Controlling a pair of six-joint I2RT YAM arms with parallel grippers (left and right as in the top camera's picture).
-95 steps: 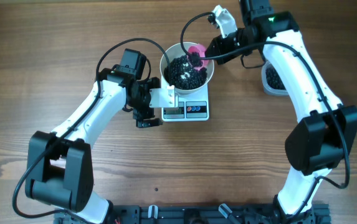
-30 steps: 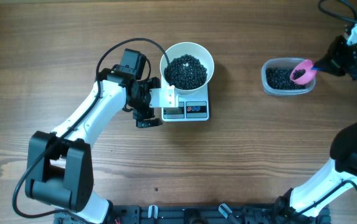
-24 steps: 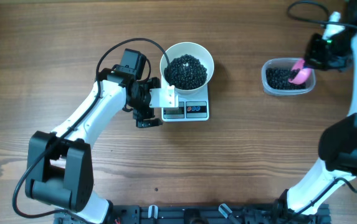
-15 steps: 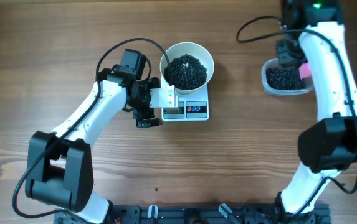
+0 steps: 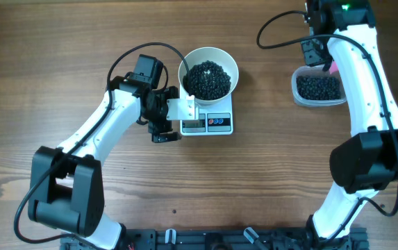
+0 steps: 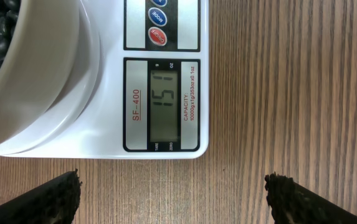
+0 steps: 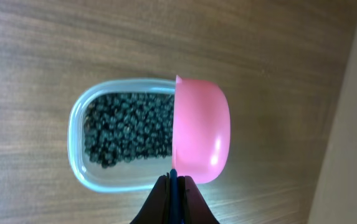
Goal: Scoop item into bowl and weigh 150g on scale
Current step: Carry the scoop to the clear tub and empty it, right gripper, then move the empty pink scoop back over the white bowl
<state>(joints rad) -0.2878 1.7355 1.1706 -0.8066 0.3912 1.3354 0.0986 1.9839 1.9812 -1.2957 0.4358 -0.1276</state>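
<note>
The white bowl (image 5: 232, 69), heaped with the black item (image 5: 208, 78), stands on the white scale (image 5: 219, 123). In the left wrist view the scale (image 6: 103, 134) shows 151 on its display (image 6: 163, 102), with the bowl (image 6: 38, 74) at the upper left. My left gripper (image 5: 165, 119) (image 6: 175, 199) is open just off the scale's edge, and only bare wood lies between its fingertips (image 6: 60, 193). My right gripper (image 5: 320, 52) (image 7: 174, 183) is shut on the blue handle of the pink scoop (image 7: 200, 130) (image 5: 333, 67), held on edge above the clear tub (image 7: 78, 155).
The clear tub (image 5: 298, 94) with more black pieces (image 5: 318, 87) sits at the right back of the wooden table. The right arm (image 5: 365, 90) runs along the tub's right side. The left arm (image 5: 94, 139) stretches from the front left towards the scale.
The right arm has swung in from the far right edge, and the scoop has passed over the tub to its back rim. The left arm, bowl and scale have not moved.
</note>
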